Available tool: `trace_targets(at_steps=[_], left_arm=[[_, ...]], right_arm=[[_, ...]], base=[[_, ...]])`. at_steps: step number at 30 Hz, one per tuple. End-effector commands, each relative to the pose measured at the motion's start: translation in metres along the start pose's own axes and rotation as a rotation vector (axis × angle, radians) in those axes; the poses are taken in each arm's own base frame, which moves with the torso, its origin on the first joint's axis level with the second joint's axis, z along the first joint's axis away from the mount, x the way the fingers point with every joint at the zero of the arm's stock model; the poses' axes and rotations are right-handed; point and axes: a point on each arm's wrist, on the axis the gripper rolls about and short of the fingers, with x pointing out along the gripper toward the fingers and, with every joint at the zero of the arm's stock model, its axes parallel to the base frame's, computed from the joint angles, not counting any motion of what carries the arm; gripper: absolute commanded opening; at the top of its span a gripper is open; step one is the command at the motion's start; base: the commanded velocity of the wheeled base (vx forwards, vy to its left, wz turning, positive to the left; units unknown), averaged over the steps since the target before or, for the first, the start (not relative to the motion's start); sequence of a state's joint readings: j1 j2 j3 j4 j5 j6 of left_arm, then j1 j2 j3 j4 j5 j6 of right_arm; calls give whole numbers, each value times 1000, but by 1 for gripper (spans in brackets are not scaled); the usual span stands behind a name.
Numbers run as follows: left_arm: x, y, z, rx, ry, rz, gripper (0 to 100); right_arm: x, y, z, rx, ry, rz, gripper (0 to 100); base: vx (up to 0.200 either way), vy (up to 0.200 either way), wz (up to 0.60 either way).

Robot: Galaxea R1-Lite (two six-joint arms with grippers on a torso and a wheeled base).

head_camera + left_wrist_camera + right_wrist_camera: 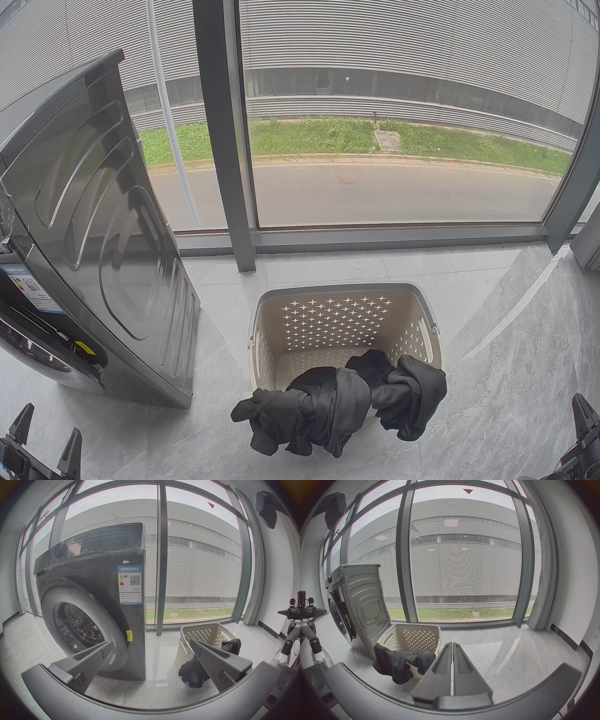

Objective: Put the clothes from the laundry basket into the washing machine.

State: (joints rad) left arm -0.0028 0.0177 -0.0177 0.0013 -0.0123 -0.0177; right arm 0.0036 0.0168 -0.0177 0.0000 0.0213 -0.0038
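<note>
One dark grey washing machine stands at the far left on the pale marbled floor, its side panel turned toward the basket and its front facing the robot's left arm. In the left wrist view the machine shows a round glass door on its front, with a label above and to the side of it. The left claw sits low at the near left corner, released, its two fingers spread wide with nothing between them.

Near the middle, just beside the machine, is the cream laundry basket, its walls pierced with star-shaped holes. The clothes are dark, bunched garments draped over the basket's near rim, partly inside and partly hanging down its outer wall. I cannot tell whether they reach the floor. Behind the basket a tall window runs across the wall.

At the near right corner, well apart from the basket, is the right claw, clenched, its fingers pressed together and grasping nothing.
</note>
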Motion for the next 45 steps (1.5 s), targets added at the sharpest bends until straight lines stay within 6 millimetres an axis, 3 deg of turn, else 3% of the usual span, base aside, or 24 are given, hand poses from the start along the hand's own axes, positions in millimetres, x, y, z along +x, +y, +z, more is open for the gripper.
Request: trace_targets(at_steps=[1,5,14,23,35,45], left_arm=[[0,0,-5,-1,-1,0,100],[0,0,-5,-2,0,-2,100],[0,0,-5,-8,0,-2,100],[0,0,-5,-8,-1,0,100],[0,0,-5,-10,0,0,100],[0,0,-5,-11,0,0,100]], right_arm=[[1,0,-5,-1,10,1,0],[1,0,-5,-1,10,1,0],[1,0,-5,-1,10,0,0],[1,0,-5,-1,10,1,0],[1,0,-5,-1,10,0,0],[1,0,-5,-1,10,0,0]], base=[[200,0,0],[200,0,0],[0,0,0],[0,-200,0],[0,0,0],[180,60,0]])
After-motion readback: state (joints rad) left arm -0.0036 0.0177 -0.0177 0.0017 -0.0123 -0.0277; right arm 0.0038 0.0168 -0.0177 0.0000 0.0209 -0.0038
